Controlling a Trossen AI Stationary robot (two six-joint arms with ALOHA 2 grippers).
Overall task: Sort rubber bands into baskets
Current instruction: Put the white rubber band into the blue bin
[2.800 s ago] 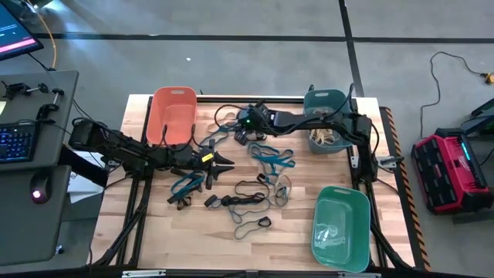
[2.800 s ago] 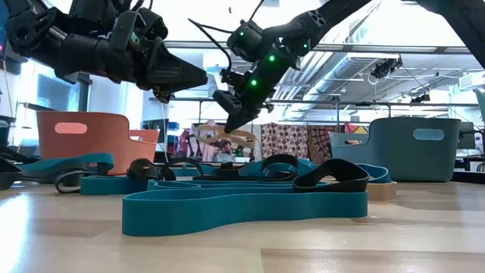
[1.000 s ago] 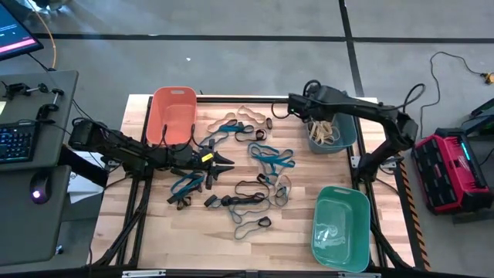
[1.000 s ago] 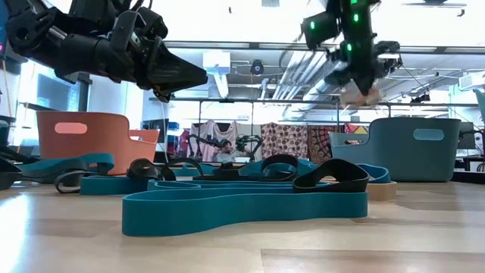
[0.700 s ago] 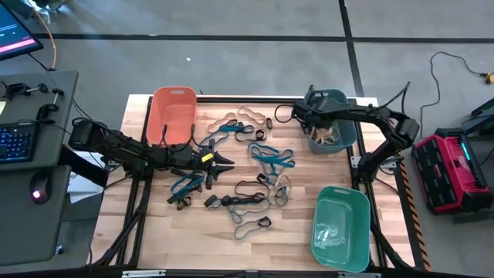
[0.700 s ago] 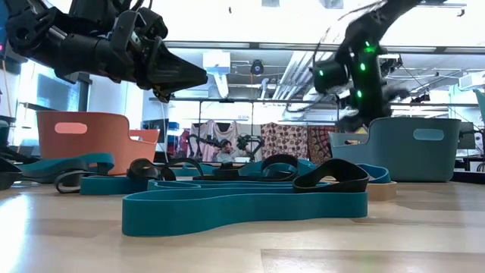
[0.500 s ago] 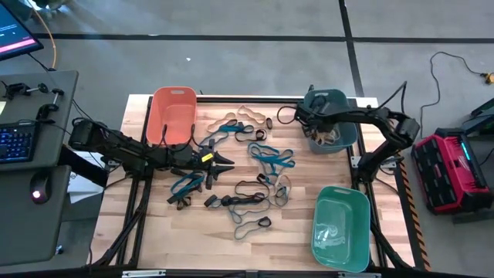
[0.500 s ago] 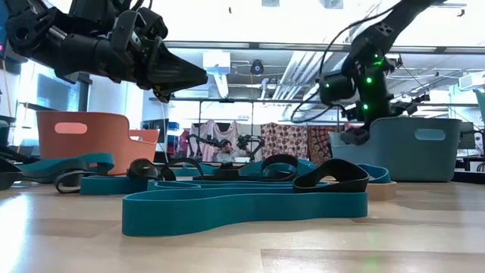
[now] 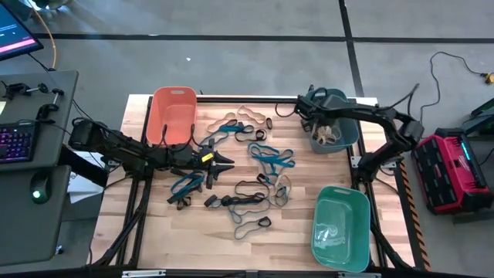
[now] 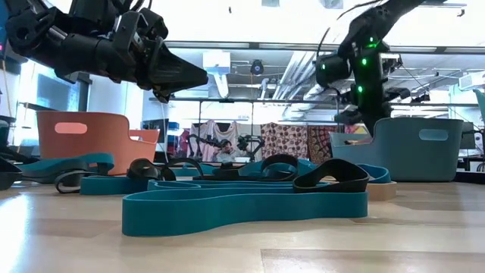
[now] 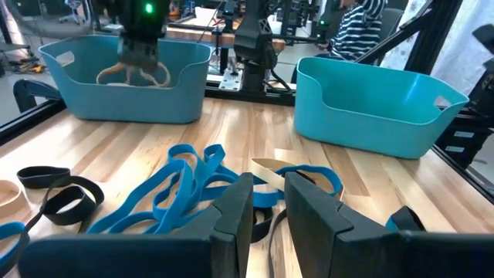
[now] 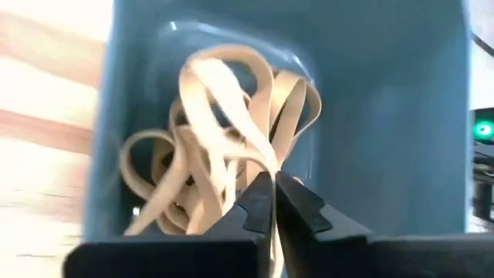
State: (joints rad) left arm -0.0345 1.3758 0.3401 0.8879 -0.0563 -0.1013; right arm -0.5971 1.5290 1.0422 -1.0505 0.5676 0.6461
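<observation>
My right gripper point(image 12: 272, 185) is over the dark teal basket point(image 9: 342, 97) at the table's far right, shut on a tan rubber band point(image 11: 130, 72). More tan bands point(image 12: 166, 181) lie on that basket's floor. My left gripper point(image 9: 228, 164) hovers open and empty above the table's left middle, over blue bands point(image 11: 181, 181). Blue point(image 9: 270, 158), black point(image 9: 248, 202) and tan point(image 9: 239, 120) bands lie loose on the table's middle. The orange basket point(image 9: 174, 96) stands at the far left and the green basket point(image 9: 340, 232) at the near right. My right gripper pinches the tan band at one stretch of its loop point(image 12: 266, 158) between its two fingertips, from above, pointing down into the dark teal basket. The band hangs slack below the fingers, inside the basket's walls. Whether its lower end rests on the bands beneath, I cannot tell.
A long blue band point(image 10: 242, 205) lies near the table's front edge in the low view. A desk with a keyboard point(image 9: 15, 143) stands left of the table, and a red case point(image 9: 448, 170) stands on the floor to the right. A person point(image 11: 363, 19) sits beyond the table.
My right gripper has carried the tan band toward the table's right edge, from beside the dark teal basket to over it, and has gone down into the basket. The band now hangs inside the basket walls.
</observation>
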